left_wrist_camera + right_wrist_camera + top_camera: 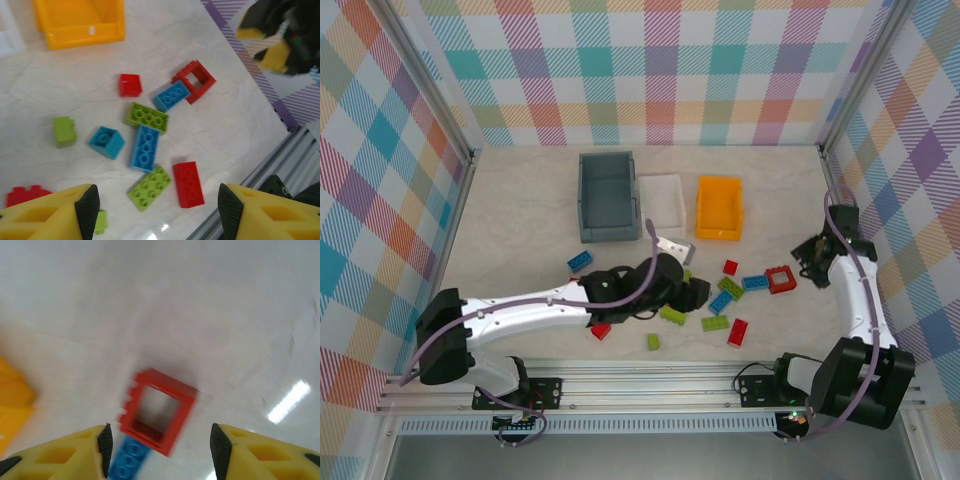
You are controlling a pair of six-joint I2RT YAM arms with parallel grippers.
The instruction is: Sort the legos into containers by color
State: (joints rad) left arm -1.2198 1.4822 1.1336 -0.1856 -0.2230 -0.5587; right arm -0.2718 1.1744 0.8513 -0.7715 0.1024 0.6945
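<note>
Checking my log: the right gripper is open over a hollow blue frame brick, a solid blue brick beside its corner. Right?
The frame brick is red, not blue; the right wrist view shows it. Otherwise yes: the right gripper is open over it, with a solid blue brick beside its corner.

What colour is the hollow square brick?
The hollow brick is red; the right wrist view shows it best.

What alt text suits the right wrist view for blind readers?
A red frame-shaped lego lies on the pale table, ahead of the open right gripper. A blue brick touches its near edge; an orange bin sits at the picture's left.
</note>
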